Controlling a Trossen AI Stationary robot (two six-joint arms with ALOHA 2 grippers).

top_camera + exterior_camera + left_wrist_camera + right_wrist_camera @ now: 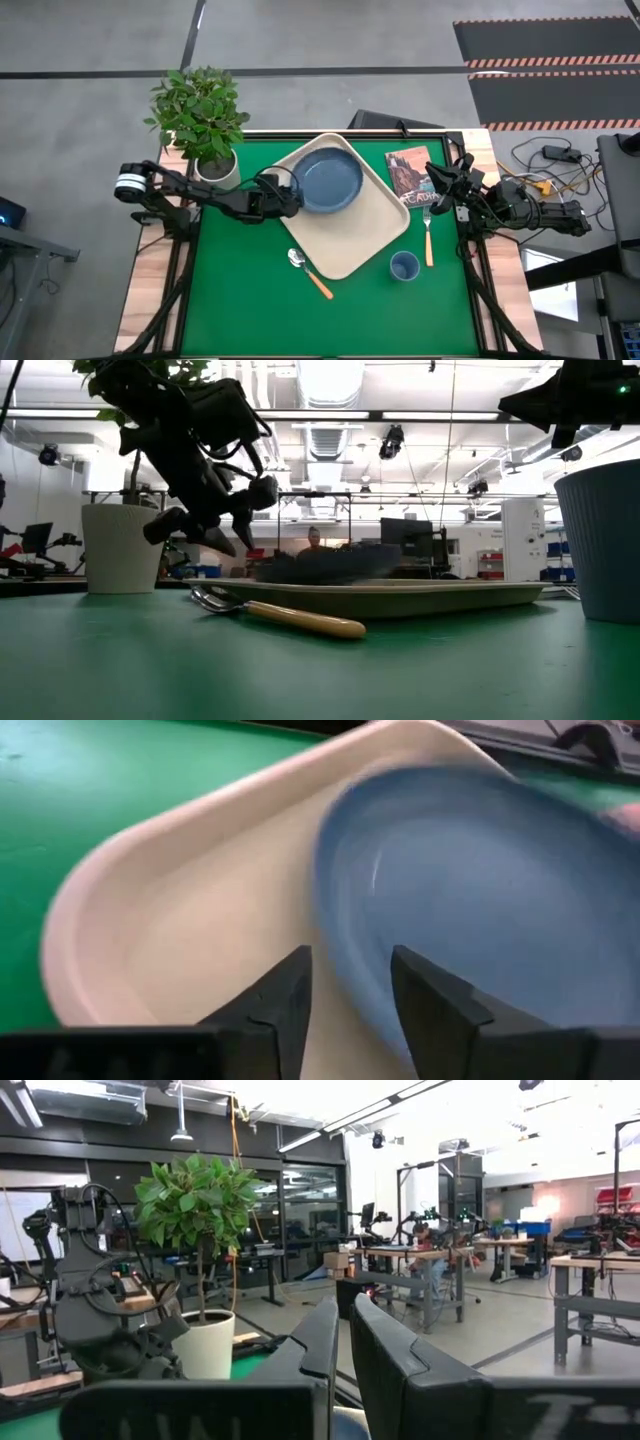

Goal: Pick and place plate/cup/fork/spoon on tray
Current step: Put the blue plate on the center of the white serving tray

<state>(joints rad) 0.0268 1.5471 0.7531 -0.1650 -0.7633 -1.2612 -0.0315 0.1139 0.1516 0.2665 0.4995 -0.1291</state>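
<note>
Blue plate on cream tray

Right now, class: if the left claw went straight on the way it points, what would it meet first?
The left claw, slightly open, points at the plate lying on the tray; it would likely meet the plate's near rim first.

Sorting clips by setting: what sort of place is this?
Probably a robotics lab or workshop: other arm rigs on workbenches, exposed ceiling ducts, and hazard-striped floor mats.
</note>
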